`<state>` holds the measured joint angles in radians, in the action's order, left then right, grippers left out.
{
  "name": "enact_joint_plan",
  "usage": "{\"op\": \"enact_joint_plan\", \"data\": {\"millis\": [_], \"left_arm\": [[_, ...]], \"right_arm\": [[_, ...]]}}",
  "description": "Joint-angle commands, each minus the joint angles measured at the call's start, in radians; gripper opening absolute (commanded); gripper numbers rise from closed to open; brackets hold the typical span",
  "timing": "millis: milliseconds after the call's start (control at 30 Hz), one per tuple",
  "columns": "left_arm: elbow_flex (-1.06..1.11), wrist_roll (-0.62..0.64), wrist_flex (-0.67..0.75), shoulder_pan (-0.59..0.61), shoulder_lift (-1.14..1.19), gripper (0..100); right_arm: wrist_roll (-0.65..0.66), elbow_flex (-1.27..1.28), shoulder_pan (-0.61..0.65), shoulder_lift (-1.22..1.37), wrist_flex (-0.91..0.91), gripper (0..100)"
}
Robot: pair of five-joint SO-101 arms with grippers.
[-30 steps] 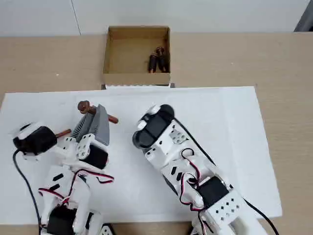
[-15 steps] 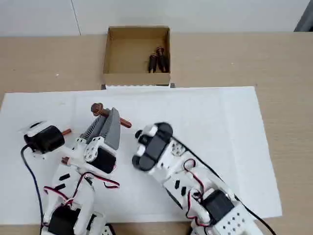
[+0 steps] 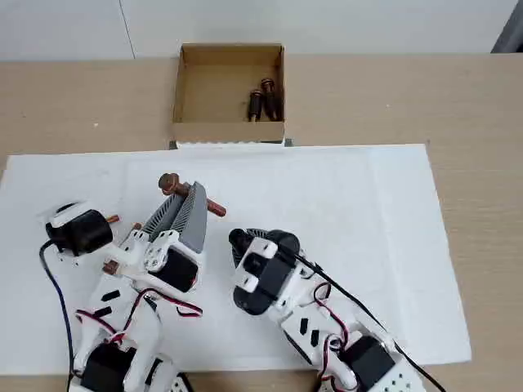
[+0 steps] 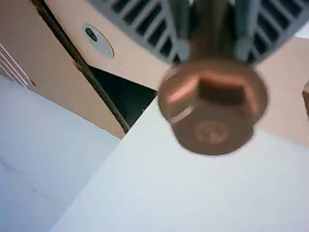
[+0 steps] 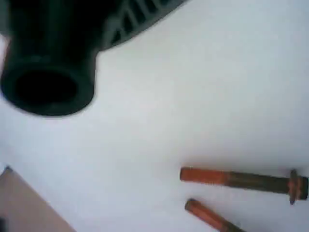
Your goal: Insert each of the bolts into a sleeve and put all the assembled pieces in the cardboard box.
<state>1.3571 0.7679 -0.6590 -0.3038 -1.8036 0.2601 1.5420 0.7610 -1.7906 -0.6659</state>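
Observation:
My left gripper (image 3: 189,198) is shut on a copper bolt (image 3: 172,184) held above the white paper; its hex head (image 4: 212,112) faces the left wrist camera between the grey fingers (image 4: 145,19). Just right of it, my right gripper (image 3: 248,242) is shut on a black sleeve (image 5: 47,81), whose open bore faces the right wrist camera. Two loose bolts (image 5: 241,181) (image 5: 208,217) lie on the paper; in the high view they peek out beside the left arm (image 3: 110,219) (image 3: 109,267). The cardboard box (image 3: 186,90) stands at the back with assembled pieces (image 3: 263,100) in its right half.
A white paper sheet (image 3: 368,229) covers the wooden table (image 3: 425,98) in front of the box. The right half of the sheet is bare. Red and black cables run along both arms near the front edge.
My left gripper has carried the bolt to the right, toward the middle of the sheet. The right arm has drawn back toward the front edge, with the sleeve now close beside the bolt.

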Motion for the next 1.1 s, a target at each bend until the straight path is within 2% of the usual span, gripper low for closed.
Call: {"op": "enact_joint_plan", "data": {"millis": [0, 233, 433, 633, 800, 1067], "left_arm": [[-0.045, 0.002, 0.028, -0.012, -0.012, 1], [-0.047, -0.055, -0.034, -0.109, -0.012, 1], [-0.042, -0.103, -0.035, -0.114, -0.012, 1], [-0.012, -0.106, -0.035, -0.137, -0.011, 1], [0.024, -0.106, -0.031, -0.183, -0.011, 1], [0.041, -0.118, -0.029, -0.176, -0.011, 1]], "right_arm": [[0.011, -0.002, -0.013, -0.024, 0.025, 0.2], [0.011, -0.002, -0.074, -0.021, 0.021, 0.2], [0.011, 0.002, -0.073, -0.021, 0.024, 0.2], [0.011, -0.006, -0.068, -0.022, 0.025, 0.2], [0.068, -0.023, -0.068, -0.022, 0.025, 0.2], [0.071, -0.043, -0.068, -0.022, 0.025, 0.2]]}}
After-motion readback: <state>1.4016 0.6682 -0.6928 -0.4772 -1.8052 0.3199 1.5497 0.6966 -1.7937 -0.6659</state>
